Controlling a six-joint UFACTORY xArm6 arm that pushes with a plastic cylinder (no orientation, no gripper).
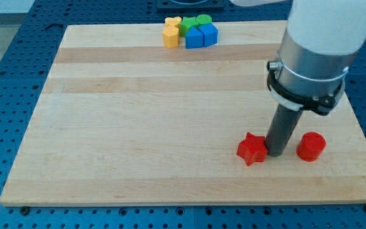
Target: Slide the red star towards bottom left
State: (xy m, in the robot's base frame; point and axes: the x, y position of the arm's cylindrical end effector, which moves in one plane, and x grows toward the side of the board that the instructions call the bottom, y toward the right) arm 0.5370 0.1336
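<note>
**Desk:** What's nearest the view's bottom?

**Me:** The front edge of the wooden tabletop (138, 184), and beyond it bare boards until the lower right. There sits the red star (251, 149), lying flat. My tip (276, 154) is planted just at its right side, so close that I read it as touching, though the rod's dark end covers the exact point of contact. On the other side of the rod, a little apart from it, stands a red cylinder (311, 145). So the tip is between the two red blocks, nearer the star.

**Desk:** State of the hand?

**Me:** There is no hand on this arm, only the straight dark rod, so nothing opens, closes or holds. Above the rod, the grey collar and white body of the arm (316, 44) fill the upper right and run out of the view's top, hiding the tabletop's far right corner.

**Desk:** And further back?

**Me:** At the view's top edge, about at the centre, a tight cluster. A yellow block (170, 38) in front with a yellow heart-like one (173, 23) behind it, two blue blocks (195, 37) (209, 33) pressed together to their right, and two green blocks (186, 25) (203, 20) behind those, partly hidden. Their shapes are too small and overlapped for me to name properly.
</note>
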